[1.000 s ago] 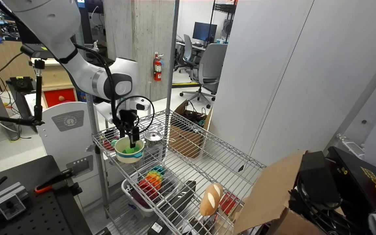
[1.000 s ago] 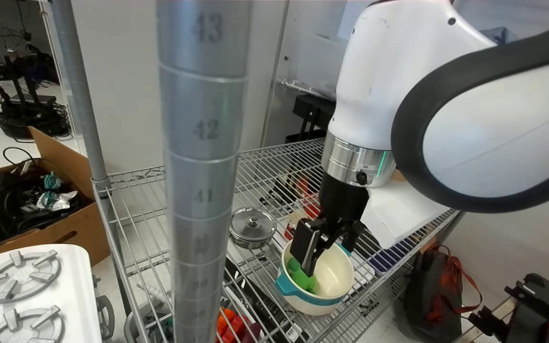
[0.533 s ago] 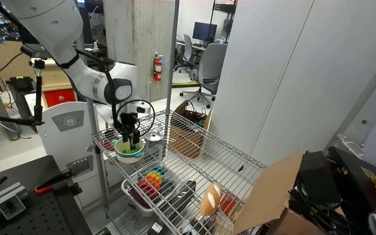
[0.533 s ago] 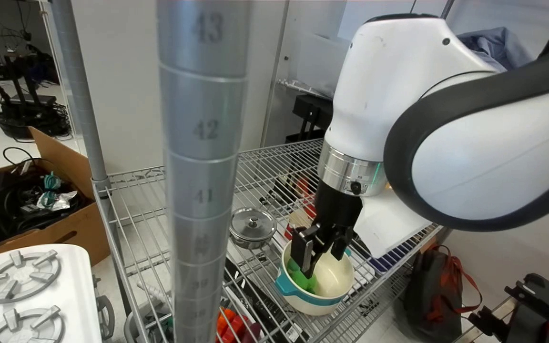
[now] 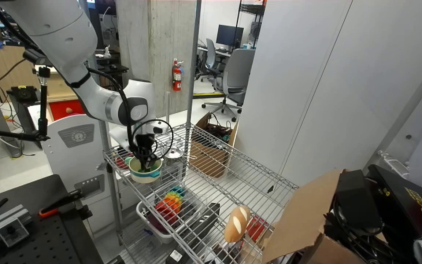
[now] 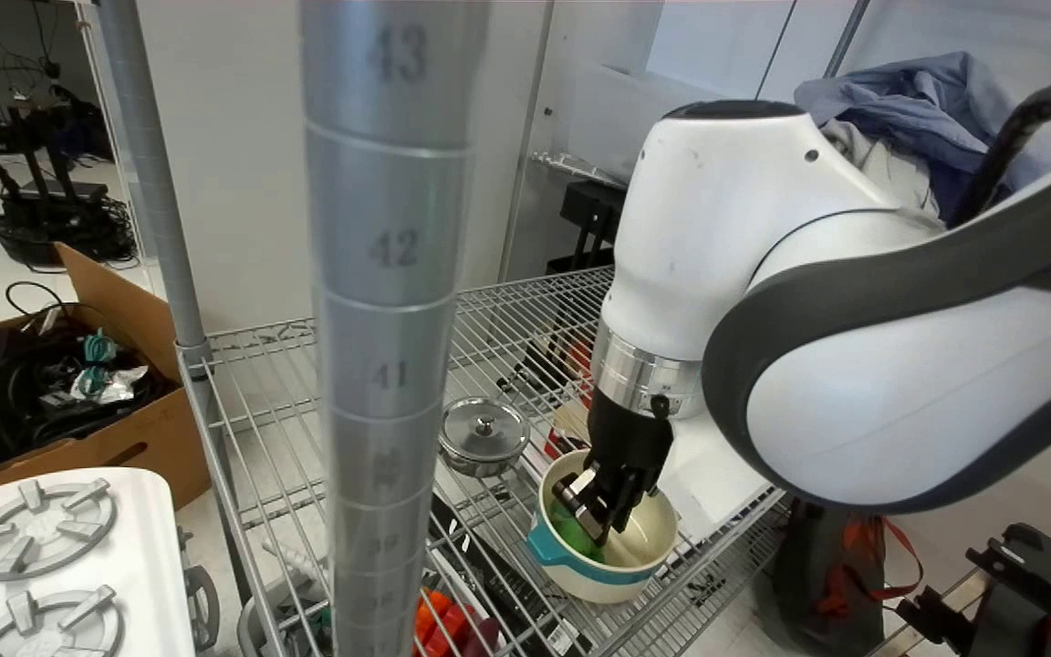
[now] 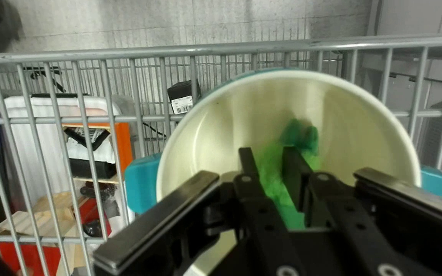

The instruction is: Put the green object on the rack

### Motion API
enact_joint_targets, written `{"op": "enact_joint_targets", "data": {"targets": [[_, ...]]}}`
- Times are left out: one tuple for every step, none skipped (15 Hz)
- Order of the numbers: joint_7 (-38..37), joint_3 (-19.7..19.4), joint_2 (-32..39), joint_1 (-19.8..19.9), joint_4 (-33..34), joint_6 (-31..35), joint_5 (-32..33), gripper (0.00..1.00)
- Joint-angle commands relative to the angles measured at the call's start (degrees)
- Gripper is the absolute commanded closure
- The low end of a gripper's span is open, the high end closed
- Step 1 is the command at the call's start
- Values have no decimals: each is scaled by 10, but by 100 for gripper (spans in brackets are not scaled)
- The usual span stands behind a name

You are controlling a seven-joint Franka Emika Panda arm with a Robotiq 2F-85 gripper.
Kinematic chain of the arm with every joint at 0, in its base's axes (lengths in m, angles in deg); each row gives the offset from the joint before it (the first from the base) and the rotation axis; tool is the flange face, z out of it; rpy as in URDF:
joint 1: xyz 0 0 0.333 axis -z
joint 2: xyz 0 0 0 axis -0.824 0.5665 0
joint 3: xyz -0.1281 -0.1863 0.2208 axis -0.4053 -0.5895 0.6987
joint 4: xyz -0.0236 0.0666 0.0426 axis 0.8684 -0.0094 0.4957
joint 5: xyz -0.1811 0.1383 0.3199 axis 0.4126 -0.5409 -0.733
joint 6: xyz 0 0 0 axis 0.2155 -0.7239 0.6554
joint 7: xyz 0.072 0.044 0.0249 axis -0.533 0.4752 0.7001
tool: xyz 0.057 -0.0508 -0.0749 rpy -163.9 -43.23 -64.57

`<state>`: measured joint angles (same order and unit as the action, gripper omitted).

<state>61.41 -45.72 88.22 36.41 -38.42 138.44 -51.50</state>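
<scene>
The green object (image 7: 271, 180) lies in the cream pot (image 7: 363, 126) with teal handles, and it is blurred in the wrist view, with darker teal patches at its far end. My gripper (image 7: 268, 151) points down inside the pot, its fingers standing a narrow gap apart on either side of the green object. Whether both pads press on it cannot be told. In both exterior views the gripper (image 6: 603, 529) (image 5: 147, 165) reaches below the pot's rim and partly covers the green object (image 6: 571, 531). The rack has a lower shelf beneath the metal wire shelf (image 6: 261, 401) bearing the pot.
A lidded steel pot (image 6: 484, 429) stands on the shelf near the cream pot. Farther along the shelf lies a toy bread loaf (image 5: 237, 223), with an open cardboard box (image 5: 302, 212) beyond it. Upright posts (image 6: 389, 274) rise at the shelf's corners. A toy stove (image 6: 78, 566) stands beside it.
The arm has come down, taking the gripper from above the pot to inside it. Its fingers have drawn closer together around the green object. The pot has stayed in place.
</scene>
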Motion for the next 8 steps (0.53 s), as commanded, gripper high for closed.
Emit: {"op": "enact_joint_targets", "data": {"targets": [[-12, -24, 58, -19, 49, 9, 21, 96], [-13, -28, 68, -20, 57, 6, 19, 100], [-11, -29, 74, -20, 62, 3, 18, 100], [-9, -30, 73, -18, 66, -3, 16, 100], [-7, -28, 62, -17, 65, -11, 13, 99], [-5, -27, 56, -16, 61, -12, 12, 99], [-4, -26, 44, -16, 54, -16, 11, 99], [-4, -24, 36, -16, 49, -19, 10, 99]]}}
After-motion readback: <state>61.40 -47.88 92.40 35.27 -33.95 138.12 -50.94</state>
